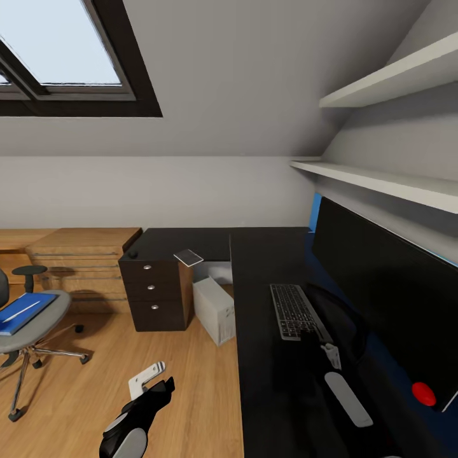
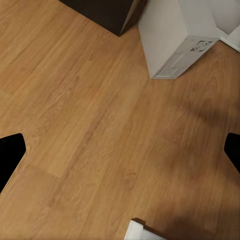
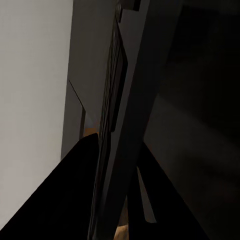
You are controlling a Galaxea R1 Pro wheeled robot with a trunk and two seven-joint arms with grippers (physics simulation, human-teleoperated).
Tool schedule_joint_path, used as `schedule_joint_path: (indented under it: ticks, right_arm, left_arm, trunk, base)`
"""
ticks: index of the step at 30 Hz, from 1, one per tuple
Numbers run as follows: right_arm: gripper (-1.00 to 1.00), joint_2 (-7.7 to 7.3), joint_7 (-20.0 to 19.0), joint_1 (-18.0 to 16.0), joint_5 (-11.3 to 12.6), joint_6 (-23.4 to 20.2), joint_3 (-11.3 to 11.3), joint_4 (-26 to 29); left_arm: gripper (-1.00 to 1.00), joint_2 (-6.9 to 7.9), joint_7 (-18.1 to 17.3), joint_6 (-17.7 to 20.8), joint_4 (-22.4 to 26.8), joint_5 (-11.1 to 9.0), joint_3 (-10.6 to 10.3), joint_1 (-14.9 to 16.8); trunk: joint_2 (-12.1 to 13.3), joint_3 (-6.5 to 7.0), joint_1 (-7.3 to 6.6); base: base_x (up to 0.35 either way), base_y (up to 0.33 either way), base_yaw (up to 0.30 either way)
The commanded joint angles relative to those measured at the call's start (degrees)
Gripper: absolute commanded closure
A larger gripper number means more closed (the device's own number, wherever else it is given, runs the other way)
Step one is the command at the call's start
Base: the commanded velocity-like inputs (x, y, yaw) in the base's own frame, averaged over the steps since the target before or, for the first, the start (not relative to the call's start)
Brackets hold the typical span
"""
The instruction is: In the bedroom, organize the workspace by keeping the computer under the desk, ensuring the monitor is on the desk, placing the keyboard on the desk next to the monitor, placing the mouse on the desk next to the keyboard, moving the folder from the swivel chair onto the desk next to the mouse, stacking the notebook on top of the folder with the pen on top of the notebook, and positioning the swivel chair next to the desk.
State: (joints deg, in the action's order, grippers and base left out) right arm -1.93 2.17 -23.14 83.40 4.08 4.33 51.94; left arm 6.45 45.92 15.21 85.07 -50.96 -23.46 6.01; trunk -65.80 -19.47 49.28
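Wooden floor (image 1: 83, 394) fills the near ground, and low over it, beside the desk (image 1: 254, 356), hangs the left gripper (image 1: 156, 380). From its own wrist camera the two dark fingertips (image 2: 10, 155) sit far apart at the edges of the picture with nothing but floorboards between them, so it's spread wide and carrying nothing.

Up on the desk, the right gripper (image 1: 326, 348) is at the near end of the keyboard (image 1: 292, 310), which it holds just above the desktop in front of the monitor (image 1: 388, 299). In the right wrist camera its dark fingers (image 3: 70, 200) stand on either side of a thin dark slab seen edge-on.

Off to the desk's open side stands the swivel chair (image 1: 38, 318), well apart from the desk, with the folder (image 1: 19, 315) on its seat and the pen (image 1: 23, 309) lying on the folder.

Under the desk, just beside the drawer unit (image 1: 156, 292), stands the computer (image 1: 215, 310). Above the drawers, the notebook (image 1: 188, 257) lies at the desktop's edge. Beyond the drawer unit, a light wooden chest (image 1: 83, 261) runs along the back wall.
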Motion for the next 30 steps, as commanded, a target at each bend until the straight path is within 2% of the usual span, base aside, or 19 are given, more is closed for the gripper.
schedule_joint_path:
  ticks: [1,14,30]
  right_arm:
    - [1.0,-0.09,1.0,-0.08,0.89,0.48,0.15,-0.07]
    - [1.0,-0.01,1.0,-0.89,0.89,0.49,0.15,-1.93]
    - [1.0,0.0,1.0,-1.12,0.74,0.41,0.24,-2.63]
  left_arm:
    - [-1.0,0.05,0.39,0.2,0.09,-0.19,-0.1,0.06]
    - [-1.0,0.05,0.38,0.24,0.09,-0.18,-0.1,0.06]
    - [-1.0,0.05,0.39,0.25,0.09,-0.19,-0.1,0.06]
  trunk:
    - [-0.04,-0.08,0.01]
    - [-0.04,-0.08,0.01]
    - [-0.04,-0.08,0.01]
  base:
    - [0.0,0.0,0.0]
    - [0.085,0.0,0.0]
    - [0.003,0.0,0.0]
